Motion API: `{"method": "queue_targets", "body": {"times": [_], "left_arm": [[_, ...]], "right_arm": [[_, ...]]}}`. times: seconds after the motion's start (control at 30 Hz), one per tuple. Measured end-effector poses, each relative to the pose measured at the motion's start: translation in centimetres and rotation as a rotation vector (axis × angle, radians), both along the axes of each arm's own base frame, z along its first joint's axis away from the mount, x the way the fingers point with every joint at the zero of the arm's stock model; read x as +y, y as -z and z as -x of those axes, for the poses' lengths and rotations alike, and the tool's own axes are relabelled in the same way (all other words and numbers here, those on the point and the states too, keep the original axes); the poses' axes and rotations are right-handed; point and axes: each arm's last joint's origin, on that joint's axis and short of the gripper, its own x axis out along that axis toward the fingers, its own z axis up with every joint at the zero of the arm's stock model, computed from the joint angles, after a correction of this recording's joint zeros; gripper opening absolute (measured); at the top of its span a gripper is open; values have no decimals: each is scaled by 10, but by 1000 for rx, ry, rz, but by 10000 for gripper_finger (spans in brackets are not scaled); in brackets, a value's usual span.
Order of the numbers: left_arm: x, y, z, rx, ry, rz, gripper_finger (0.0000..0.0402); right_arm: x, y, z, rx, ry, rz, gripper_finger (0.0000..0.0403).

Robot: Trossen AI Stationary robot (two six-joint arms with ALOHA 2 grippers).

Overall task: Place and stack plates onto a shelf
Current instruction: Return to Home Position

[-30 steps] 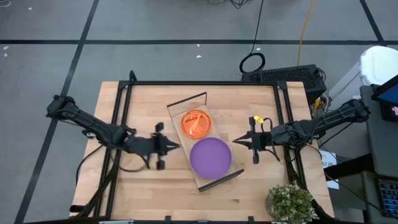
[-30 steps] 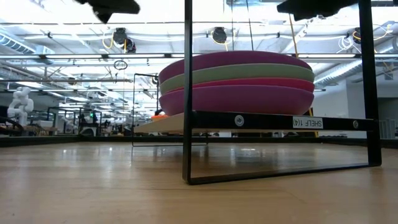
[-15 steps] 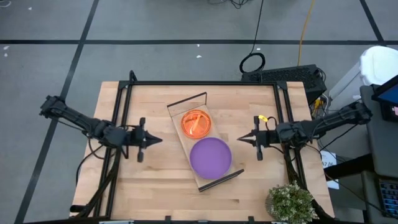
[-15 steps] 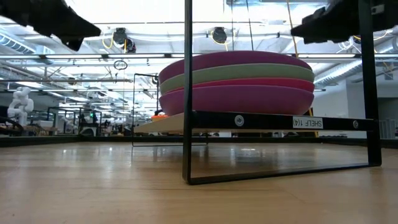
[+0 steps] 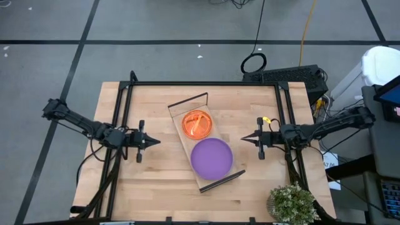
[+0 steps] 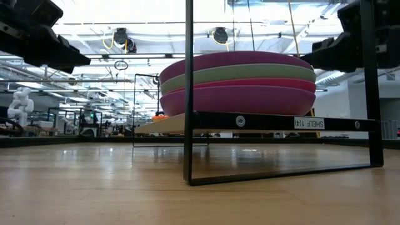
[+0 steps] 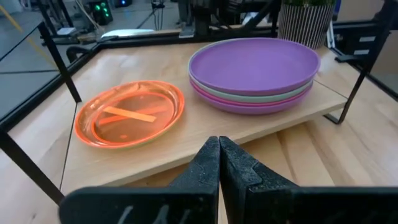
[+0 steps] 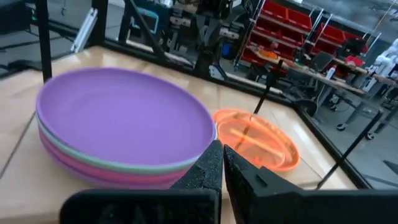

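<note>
Flanking the shelf (image 5: 185, 147) and its purple plate (image 5: 211, 157): left gripper (image 5: 155, 142), right gripper (image 5: 244, 139), pinched closed, empty; potted plant (image 5: 292, 203) near its corner.

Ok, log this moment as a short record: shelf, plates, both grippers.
shelf: wooden board standing at a slant on the table
large stack: purple plate on top, pale green plate and pinkish ones beneath, at the shelf end nearer the potted plant
small plate: orange plate, at the other end, apart from the stack
left gripper: shut, empty, beside the shelf, not touching it
right gripper: shut, empty, on the shelf's opposite side
</note>
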Motion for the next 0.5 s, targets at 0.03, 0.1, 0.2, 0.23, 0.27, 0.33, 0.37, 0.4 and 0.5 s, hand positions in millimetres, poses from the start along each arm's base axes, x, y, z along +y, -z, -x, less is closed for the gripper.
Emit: {"method": "queue_targets", "body": {"times": [0.03, 0.1, 0.2, 0.23, 0.27, 0.33, 0.37, 0.4, 0.5], "left_arm": [[0, 2, 1, -5, 0, 2, 2], [1, 5, 2, -13, 2, 5, 2], [2, 9, 5, -19, 16, 10, 1], [2, 10, 6, -22, 19, 12, 1], [2, 12, 6, -23, 23, 14, 1], [2, 13, 7, -26, 31, 19, 1], [3, 14, 8, -29, 35, 22, 1], [3, 15, 8, -31, 39, 25, 1], [3, 18, 10, -33, 46, 29, 1]], "right_arm": [[-1, 2, 1, 6, 3, 1, 0], [-2, 5, 1, 16, 9, 3, 0], [-3, 9, 2, 24, 17, 3, 0], [-3, 9, 2, 26, 19, 3, 0], [-3, 10, 3, 28, 21, 3, 0], [-4, 11, 3, 31, 24, -1, 0], [-4, 11, 3, 32, 27, -6, 0], [-5, 12, 3, 33, 29, -10, 0], [-5, 12, 3, 31, 21, -21, 0]]}}
